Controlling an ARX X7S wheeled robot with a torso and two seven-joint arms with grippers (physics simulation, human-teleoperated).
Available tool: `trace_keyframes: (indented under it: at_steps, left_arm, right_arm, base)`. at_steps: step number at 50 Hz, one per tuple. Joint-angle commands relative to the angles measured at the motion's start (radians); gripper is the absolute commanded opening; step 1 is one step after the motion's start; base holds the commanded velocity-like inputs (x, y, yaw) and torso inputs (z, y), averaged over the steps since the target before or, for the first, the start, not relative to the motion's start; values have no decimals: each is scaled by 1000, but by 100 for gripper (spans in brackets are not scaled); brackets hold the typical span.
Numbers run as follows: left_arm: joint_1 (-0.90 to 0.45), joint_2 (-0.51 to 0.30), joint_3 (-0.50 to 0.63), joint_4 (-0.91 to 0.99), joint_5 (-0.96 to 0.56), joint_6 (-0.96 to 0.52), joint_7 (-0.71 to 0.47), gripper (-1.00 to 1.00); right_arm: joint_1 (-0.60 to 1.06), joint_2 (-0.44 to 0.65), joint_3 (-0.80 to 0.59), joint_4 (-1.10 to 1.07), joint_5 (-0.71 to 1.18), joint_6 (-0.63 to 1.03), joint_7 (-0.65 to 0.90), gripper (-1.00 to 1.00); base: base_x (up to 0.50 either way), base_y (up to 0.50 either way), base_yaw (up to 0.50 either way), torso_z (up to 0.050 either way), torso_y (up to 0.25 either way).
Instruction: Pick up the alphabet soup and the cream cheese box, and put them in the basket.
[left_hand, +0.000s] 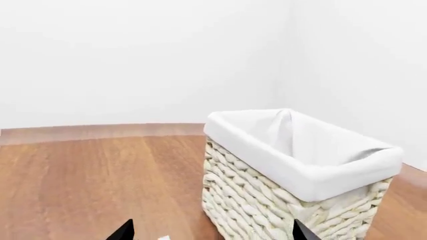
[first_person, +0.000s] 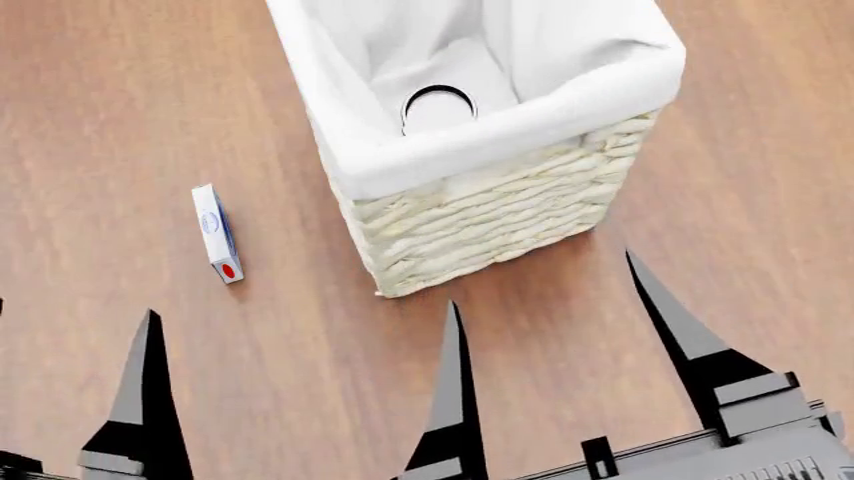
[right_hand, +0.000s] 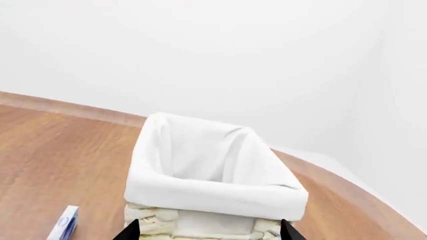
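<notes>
White carton: the small flat cream cheese box (first_person: 216, 233) with blue oval logo and red dot lies on the wooden floor (first_person: 120, 110), just left of the basket, untouched.
Can: a round alphabet soup can (first_person: 438, 108), pale top with dark rim, sits inside on the cloth lining.
Basket: the tall cream-white woven wicker basket (first_person: 494, 215) stands upright, white cloth folded over its rim.
Left gripper (first_person: 300, 385): black fingers spread wide, holding nothing, near the carton.
Right gripper (first_person: 561, 330): fingers wide apart, empty, just before the basket.

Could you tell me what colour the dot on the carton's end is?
Red; clearest in the head view, on the carton.
</notes>
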Motion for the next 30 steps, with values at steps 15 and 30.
trace_keyframes:
  at_steps: [15, 30]
  left_arm:
    - [-321, 105, 43, -343, -101, -106, 122, 100]
    - [-420, 168, 44, -525, -111, -100, 157, 100]
  right_arm:
    - [-22, -14, 5, 47, 1, -31, -22, 100]
    - [-29, -8, 8, 55, 6, -32, -22, 100]
  base:
    - [0, 0, 0, 0, 0]
    - [0, 0, 0, 0, 0]
